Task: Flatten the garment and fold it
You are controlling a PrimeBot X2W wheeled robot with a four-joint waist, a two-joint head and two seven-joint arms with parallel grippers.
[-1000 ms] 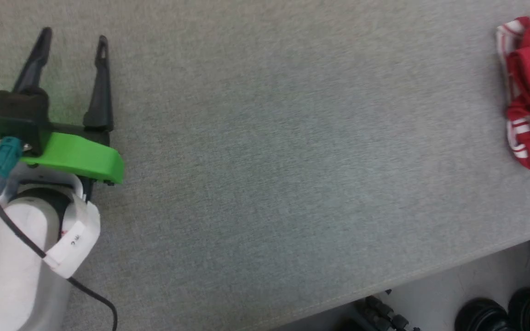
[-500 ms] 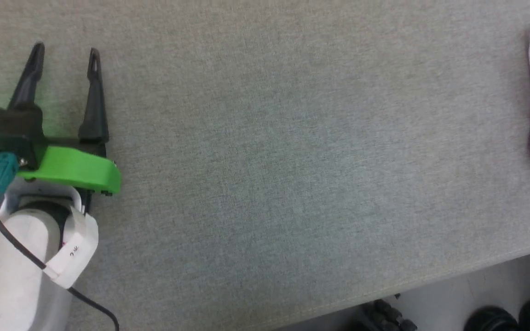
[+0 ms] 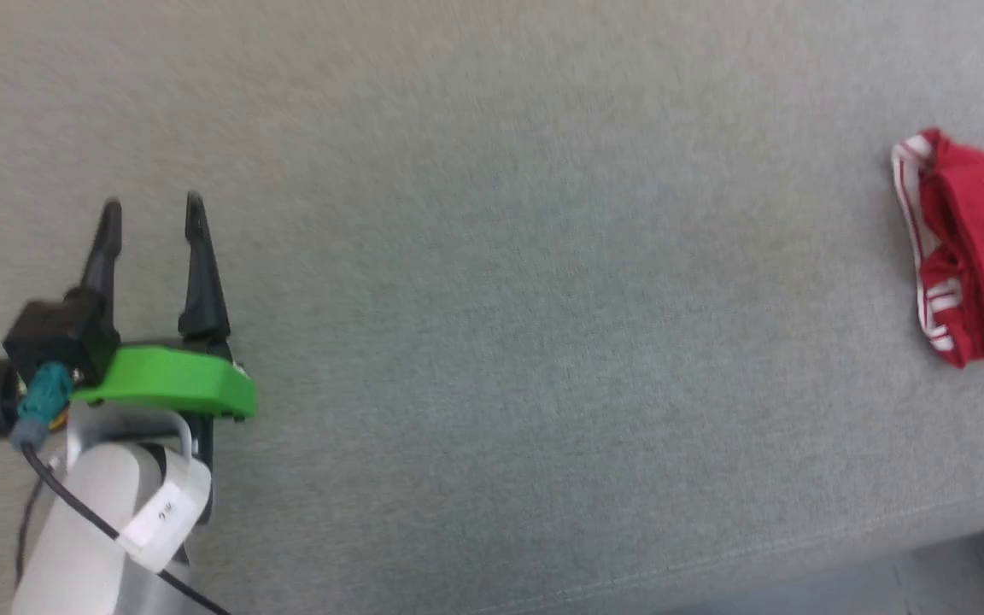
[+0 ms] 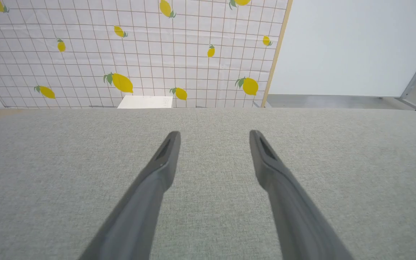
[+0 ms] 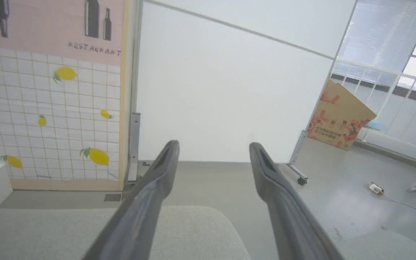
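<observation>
The garment [image 3: 975, 256] lies as a folded red bundle with red-and-white striped trim at the right edge of the head view, cut off by that edge. My left gripper [image 3: 150, 209] hovers over the grey table at the lower left, far from the garment, open with nothing between its fingers. Seen from the left wrist, the same gripper [image 4: 213, 135] stands open over bare table cloth. In the right wrist view my right gripper [image 5: 213, 146] is open and empty, pointing past the table's rounded corner [image 5: 211, 224] toward the room.
The grey fabric-covered table [image 3: 500, 299] spreads between left gripper and garment; its front edge [image 3: 714, 572] runs along the bottom right. A lemon-patterned panel [image 4: 139, 50] stands behind the table. A cardboard box [image 5: 338, 121] leans by the window.
The head camera has shifted, so the whole picture moved. The garment now shows more fully at the right. The left gripper stays open and sits lower in the view.
</observation>
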